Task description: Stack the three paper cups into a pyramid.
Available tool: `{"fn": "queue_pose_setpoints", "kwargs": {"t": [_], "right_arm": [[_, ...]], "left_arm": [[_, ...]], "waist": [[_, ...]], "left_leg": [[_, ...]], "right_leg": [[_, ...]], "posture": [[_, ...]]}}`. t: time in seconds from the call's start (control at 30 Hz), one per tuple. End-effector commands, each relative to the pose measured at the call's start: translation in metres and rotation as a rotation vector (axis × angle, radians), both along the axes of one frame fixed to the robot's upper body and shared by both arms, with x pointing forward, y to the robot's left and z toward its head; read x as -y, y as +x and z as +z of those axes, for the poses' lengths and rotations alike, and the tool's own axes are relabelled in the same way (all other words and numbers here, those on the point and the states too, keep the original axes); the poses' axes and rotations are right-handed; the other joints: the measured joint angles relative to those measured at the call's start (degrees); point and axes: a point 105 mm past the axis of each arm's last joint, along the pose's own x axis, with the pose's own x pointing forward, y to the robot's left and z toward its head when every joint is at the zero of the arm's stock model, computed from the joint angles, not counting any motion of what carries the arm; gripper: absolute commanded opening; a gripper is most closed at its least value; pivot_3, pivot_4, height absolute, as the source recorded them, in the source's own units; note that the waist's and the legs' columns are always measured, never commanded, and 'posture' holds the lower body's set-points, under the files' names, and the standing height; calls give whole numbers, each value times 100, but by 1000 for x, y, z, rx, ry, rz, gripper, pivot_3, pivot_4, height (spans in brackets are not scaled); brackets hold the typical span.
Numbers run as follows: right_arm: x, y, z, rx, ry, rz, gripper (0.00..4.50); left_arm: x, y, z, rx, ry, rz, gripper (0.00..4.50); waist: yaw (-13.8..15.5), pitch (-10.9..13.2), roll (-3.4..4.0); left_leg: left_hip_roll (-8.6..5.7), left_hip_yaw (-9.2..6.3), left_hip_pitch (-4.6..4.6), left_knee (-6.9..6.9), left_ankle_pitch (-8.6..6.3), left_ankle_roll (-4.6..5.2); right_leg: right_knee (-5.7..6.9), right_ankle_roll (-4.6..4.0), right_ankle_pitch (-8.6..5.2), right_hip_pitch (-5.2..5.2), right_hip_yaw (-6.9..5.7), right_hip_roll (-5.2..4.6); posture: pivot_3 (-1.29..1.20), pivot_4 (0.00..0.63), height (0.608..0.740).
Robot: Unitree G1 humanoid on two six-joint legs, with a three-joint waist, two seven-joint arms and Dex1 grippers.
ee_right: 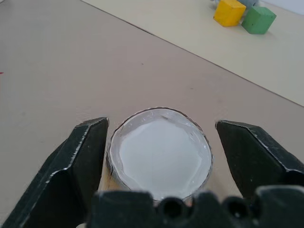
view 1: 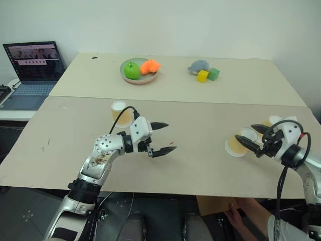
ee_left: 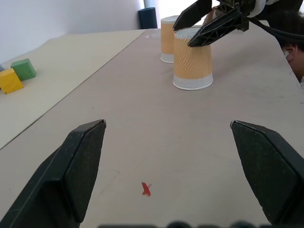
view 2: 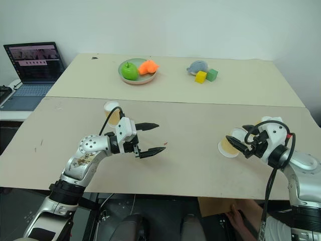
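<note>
Right gripper (view 1: 252, 140) straddling upside-down cup (ee_right: 160, 154), axis upright, base up

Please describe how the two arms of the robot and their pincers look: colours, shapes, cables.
Both arms are silver-grey metal with rounded joints, black collars and white wrist housings. Each pincer, left and right, has two black, tapering, pointed fingers. A black cable loops over each wrist. The left forearm carries a worn, brownish sticker.

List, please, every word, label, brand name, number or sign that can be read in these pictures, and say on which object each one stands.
None can be read.
Laptop: its screen shows a row of small pictures; any writing there is too small to read.
Paper cups: plain wavy sides, no print.
Yellow block, green block: no marks.
</note>
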Motion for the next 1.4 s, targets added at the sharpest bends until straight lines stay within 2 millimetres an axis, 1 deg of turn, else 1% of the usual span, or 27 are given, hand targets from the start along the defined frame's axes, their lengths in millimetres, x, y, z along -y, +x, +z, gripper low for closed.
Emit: {"fn": "queue_pose_setpoints", "kwargs": {"t": [0.03, 0.17, 0.2, 0.3, 0.53, 0.6, 0.73, 0.8, 0.87, 0.9, 0.97, 1.07, 1.13, 1.2, 1.33, 1.4], "right_arm": [[1, -1, 18, 54, 3, 0, 2779], [-2, -1, 13, 40, 8, 9, 2779], [-3, -1, 12, 37, 8, 10, 2692], [-3, 0, 11, 36, 5, 9, 2675], [-7, 4, 12, 37, 1, 9, 2668], [-11, 6, 18, 47, -4, 20, 2668], [-44, 11, 48, 105, 37, 143, 2668], [-62, 12, 60, 115, 63, 216, 2668], [-78, 15, 67, 113, 91, 281, 2668], [-83, 16, 68, 109, 98, 300, 2668], [-101, 17, 68, 89, 104, 380, 2668], [-123, 19, 64, 61, 98, 483, 2668], [-148, 23, 56, 41, 60, 586, 2668], [-163, 28, 52, 35, 37, 645, 2668], [-196, 53, 54, 72, 17, 739, 2668], [-210, 58, 58, 87, 19, 784, 2668]], "left_arm": [[-4, 4, 13, 62, -11, 14, 4483], [-8, 8, 18, 74, -13, 34, 4483], [-9, 8, 19, 76, -14, 37, 4483], [-10, 9, 20, 76, -15, 38, 4483], [-10, 9, 20, 77, -18, 49, 4483], [-8, 8, 19, 77, -18, 46, 4483], [-11, -1, 20, 66, -1, 21, 4483], [-17, -13, 18, 44, 35, -26, 4483], [-27, -23, 14, 8, 78, -49, 4483], [-30, -25, 13, -5, 90, -51, 4483], [-40, -33, 12, -27, 132, -63, 4483], [-55, -40, 11, -49, 191, -55, 4483], [-70, -39, 14, -41, 218, 3, 4483], [-78, -37, 17, -32, 218, 48, 4483], [-84, -37, 29, 11, 168, 127, 4483], [-83, -42, 28, 13, 159, 143, 4483]], "waist": [[0, 0, 0], [0, 0, 0], [0, 0, 0], [0, 0, 0], [-1, 0, 0], [-6, 0, 0], [-47, 6, 7], [-78, 8, 9], [-117, 11, 10], [-126, 13, 9], [-120, 19, 8], [-94, 43, 9], [-116, 64, 14], [-136, 73, 14], [-158, 97, 11], [-157, 101, 13]], "left_leg": [[0, 0, 0, 0, 0, 0], [0, 0, 0, 0, 0, 0], [0, 0, 0, 0, 0, 0], [0, 0, 0, 0, 0, 0], [0, 0, 0, 0, 0, 0], [0, 0, 0, 0, 0, 0], [2, 0, -1, 0, 0, 0], [2, 0, -1, 0, 0, 0], [6, -1, -1, -4, 0, 0], [6, -1, 0, -5, 0, 0], [5, -4, 0, -6, 0, 0], [5, -4, -1, -4, 0, 0], [4, -4, -1, -3, 0, 0], [4, -4, -1, -4, 1, -1], [2, -2, -5, -5, 3, -4], [2, -2, -8, -5, 4, -6]], "right_leg": [[0, 0, 0, 0, 0, 0], [0, 0, 0, 0, 0, 0], [0, 0, 0, 0, 0, 0], [0, 0, 0, 0, 0, 0], [0, 0, 0, 0, 0, 0], [0, 0, 0, 0, 0, 0], [3, 0, 0, -4, 1, 0], [4, 0, 1, -6, 2, 0], [4, -1, 1, -7, 0, 1], [5, -1, 1, -7, -1, 1], [3, -1, 1, -6, -3, 1], [2, -1, 1, -5, -4, -2], [3, -1, 1, -7, -4, -2], [5, -2, 2, -11, -4, -1], [11, -2, 3, -21, -4, -1], [12, -2, 4, -28, -3, -1]], "posture": [[0, 150, 678], [0, 150, 678], [0, 150, 678], [0, 150, 678], [0, 150, 678], [0, 150, 678], [0, 150, 678], [0, 150, 678], [0, 150, 678], [0, 150, 678], [0, 150, 678], [0, 150, 678], [0, 150, 678], [0, 150, 678], [0, 150, 678], [0, 150, 678]]}}
